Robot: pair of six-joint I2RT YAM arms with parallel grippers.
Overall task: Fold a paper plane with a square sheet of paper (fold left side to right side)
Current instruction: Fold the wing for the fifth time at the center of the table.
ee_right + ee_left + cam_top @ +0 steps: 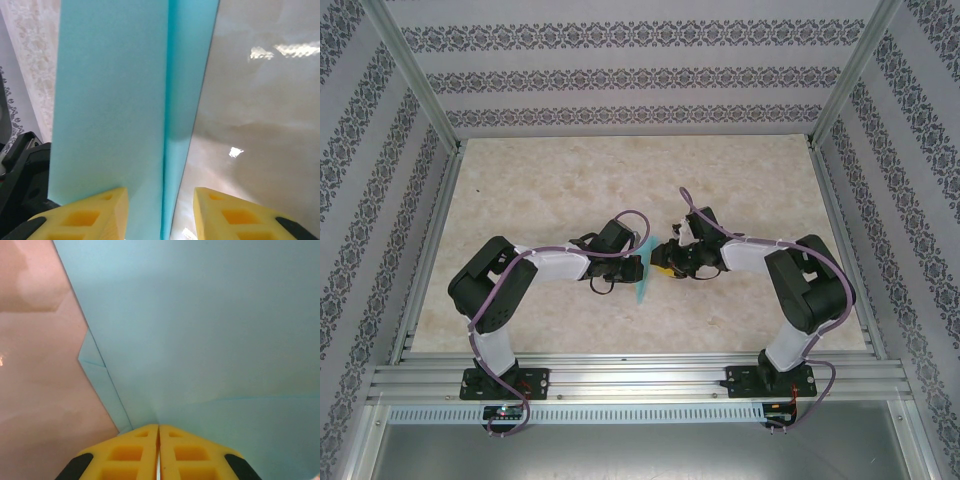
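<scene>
**Folded turquoise paper sheet** (643, 278), held on edge above the tabletop (570, 180) at the centre of the overhead view, between the two arms.

In the left wrist view, the left end effector (158, 432) is seen with its yellow fingers (125, 455) pressed together on the sheet's lower margin. The paper spreads away toward the top and right of the frame. A layered flap (95, 367) with a crease is visible at left centre.

In the right wrist view, the right end effector (160, 200) is seen spread, and the sheet passes upright between its fingers with a fold line down the middle of the frame. A gap is visible on the right side; contact on the left cannot be judged.

The sheet is to be regarded as very light, thin and limp. It is likely to bow when held at one point, to slip from smooth pads, and to take unwanted creases easily. A hold is best taken at a folded, multi-layered edge near the crease, where stiffness is judged greatest.
</scene>
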